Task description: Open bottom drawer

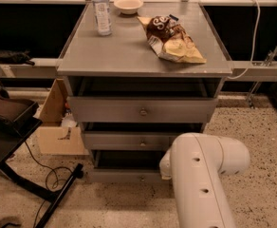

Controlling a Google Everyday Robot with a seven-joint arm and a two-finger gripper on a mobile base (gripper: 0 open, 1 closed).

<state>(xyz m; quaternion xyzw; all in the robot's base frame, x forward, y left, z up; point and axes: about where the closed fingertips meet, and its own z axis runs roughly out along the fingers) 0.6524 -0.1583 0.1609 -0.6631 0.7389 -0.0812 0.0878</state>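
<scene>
Cabinet (129, 56) is plain grey, and so is the bottom drawer (119, 176), with a dark gap above it. On the cabinet top are a clear bottle (102, 11), a cream bowl (128, 4) and a brown-and-yellow snack bag (174, 39). Left of the cabinet sits a tan cardboard box (58, 127). Floor (252, 127) is speckled beige. Arm (202, 175) in front of the cabinet is white, with the gripper hidden behind it.

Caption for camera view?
White robot arm in front of the bottom drawer; gripper hidden behind the arm.

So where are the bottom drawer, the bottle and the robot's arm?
bottom drawer (124, 176): camera view, its grey front.
bottle (102, 14): camera view, its label.
arm (200, 175): camera view, its white shell; gripper unseen, presumably behind it.
</scene>
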